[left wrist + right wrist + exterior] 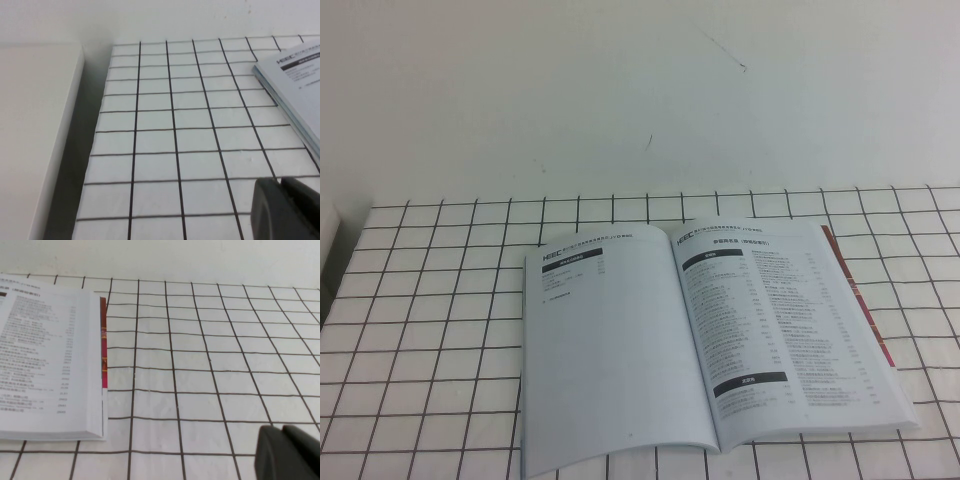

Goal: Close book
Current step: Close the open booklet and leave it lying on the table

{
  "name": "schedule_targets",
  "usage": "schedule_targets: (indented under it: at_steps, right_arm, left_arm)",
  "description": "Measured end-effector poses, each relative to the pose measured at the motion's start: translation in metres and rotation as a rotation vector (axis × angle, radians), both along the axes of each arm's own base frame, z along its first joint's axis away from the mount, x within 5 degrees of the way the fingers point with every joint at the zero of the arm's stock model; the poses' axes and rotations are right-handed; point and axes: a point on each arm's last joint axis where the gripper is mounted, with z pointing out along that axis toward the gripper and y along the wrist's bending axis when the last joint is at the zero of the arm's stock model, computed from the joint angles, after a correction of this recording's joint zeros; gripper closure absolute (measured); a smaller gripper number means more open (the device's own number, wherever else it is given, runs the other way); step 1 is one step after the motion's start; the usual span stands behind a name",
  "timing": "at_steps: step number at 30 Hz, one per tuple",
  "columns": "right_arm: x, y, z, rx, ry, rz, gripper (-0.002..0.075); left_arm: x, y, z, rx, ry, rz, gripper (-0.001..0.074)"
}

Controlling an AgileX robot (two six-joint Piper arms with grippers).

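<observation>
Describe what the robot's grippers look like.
Only corners show. The left gripper, left of the book, is matte black with rounded edges; the right gripper, right of the book, looks the same. No cables or markings visible.

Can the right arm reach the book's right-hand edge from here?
Probably yes: nothing stands on the gridded table between the right gripper and the book. The left gripper sits off the book's other side.

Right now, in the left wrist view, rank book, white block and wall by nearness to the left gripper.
1. Book, just ahead of the left gripper.
2. White block, far over on the left.
3. Wall, at the back.
The right gripper is over the cloth, right side.
</observation>
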Motion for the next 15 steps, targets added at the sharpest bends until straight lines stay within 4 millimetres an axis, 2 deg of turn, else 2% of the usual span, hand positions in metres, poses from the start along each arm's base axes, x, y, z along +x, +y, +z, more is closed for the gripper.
schedule_targets:
  at_steps: [5,11,15]
  right_arm:
    - [0.003,0.0,0.006,-0.002,-0.087,0.005,0.0729]
    - [0.005,0.002,0.037,-0.042,-0.428,0.025,0.0729]
    - [0.0,0.003,0.059,-0.057,-0.673,0.033,0.0729]
  left_arm:
    - [0.003,0.0,0.012,-0.001,-0.153,0.004,0.0738]
    - [0.0,0.001,0.048,-0.003,-0.558,0.015,0.0738]
    - [-0.006,0.002,0.065,-0.004,-0.752,0.02,0.0738]
